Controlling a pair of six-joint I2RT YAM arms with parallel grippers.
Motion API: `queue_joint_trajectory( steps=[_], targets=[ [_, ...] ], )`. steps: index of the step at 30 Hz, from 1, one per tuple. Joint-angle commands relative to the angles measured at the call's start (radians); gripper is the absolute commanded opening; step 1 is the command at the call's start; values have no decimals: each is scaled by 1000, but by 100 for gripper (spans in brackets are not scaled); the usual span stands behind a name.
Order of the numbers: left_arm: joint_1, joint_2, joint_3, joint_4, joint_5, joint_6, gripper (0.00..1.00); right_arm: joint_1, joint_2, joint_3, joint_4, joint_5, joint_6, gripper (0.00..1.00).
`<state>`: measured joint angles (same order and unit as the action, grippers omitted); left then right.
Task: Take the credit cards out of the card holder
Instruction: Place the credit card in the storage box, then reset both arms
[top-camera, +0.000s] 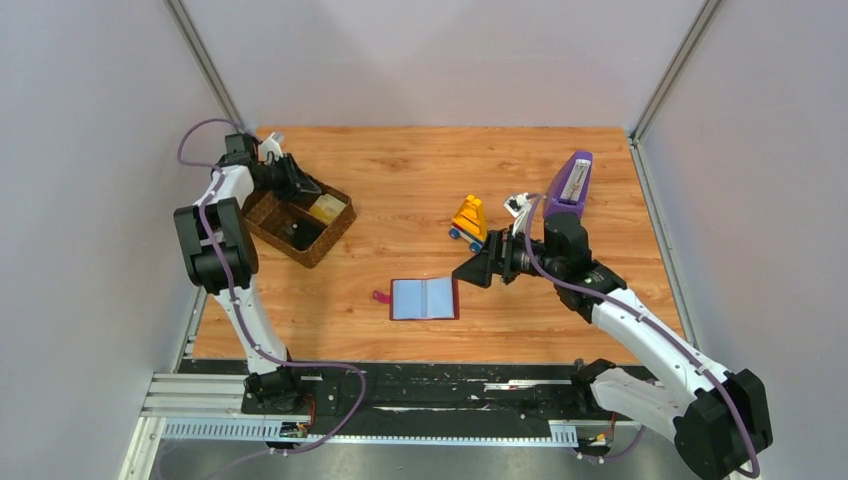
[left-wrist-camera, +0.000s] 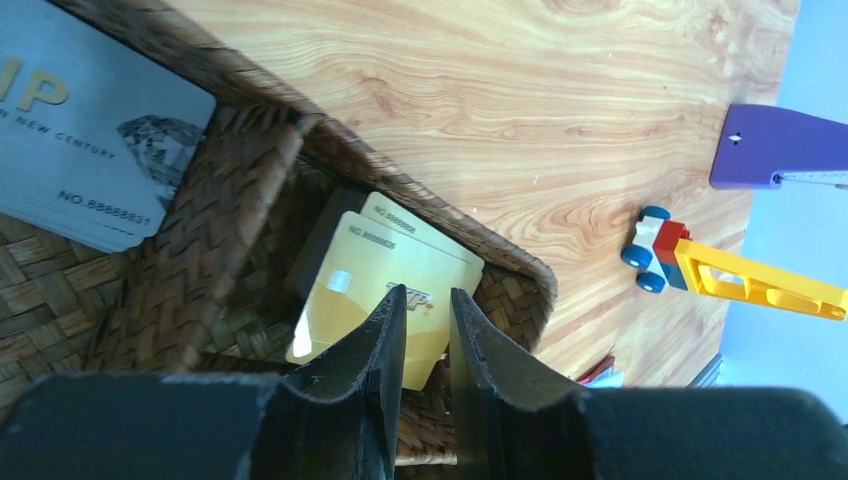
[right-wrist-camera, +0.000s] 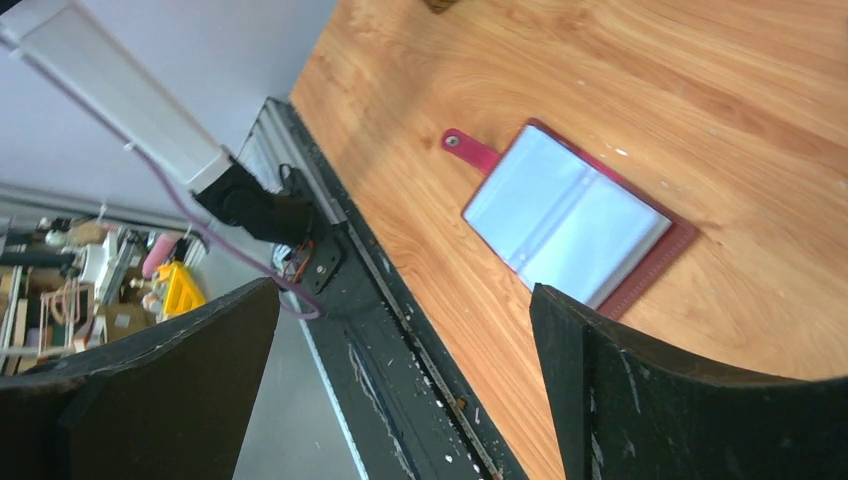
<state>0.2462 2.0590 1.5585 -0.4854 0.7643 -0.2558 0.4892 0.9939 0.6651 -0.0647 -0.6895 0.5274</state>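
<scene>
The dark red card holder lies open near the middle of the bench's front edge. Your right jaws hover spread wide just beside it. Your left jaws, slightly parted and pinching nothing, hang over gold cards in the wicker basket by the left edge.

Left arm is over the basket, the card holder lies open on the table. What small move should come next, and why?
Probably lift the left gripper straight up out of the wicker basket. Its fingers stand parted with nothing between them, and the gold cards lie loose in the compartment below, so the drop looks done.
</scene>
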Motion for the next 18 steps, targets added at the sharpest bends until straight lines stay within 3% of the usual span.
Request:
queue_joint_trajectory(
  steps=[1, 8, 12, 18],
  targets=[
    [-37, -103, 61, -69, -17, 47, 31, -3, 16, 74, -109, 181, 38, 100],
    [-118, -297, 17, -118, -35, 55, 31, -3, 18, 125, -242, 331, 16, 100],
    [-173, -443, -81, -125, -40, 68, 34, -3, 16, 177, -325, 413, -2, 100],
    [-373, -706, -286, -106, -80, 42, 41, -2, -15, 235, -379, 486, -14, 100]
  ],
)
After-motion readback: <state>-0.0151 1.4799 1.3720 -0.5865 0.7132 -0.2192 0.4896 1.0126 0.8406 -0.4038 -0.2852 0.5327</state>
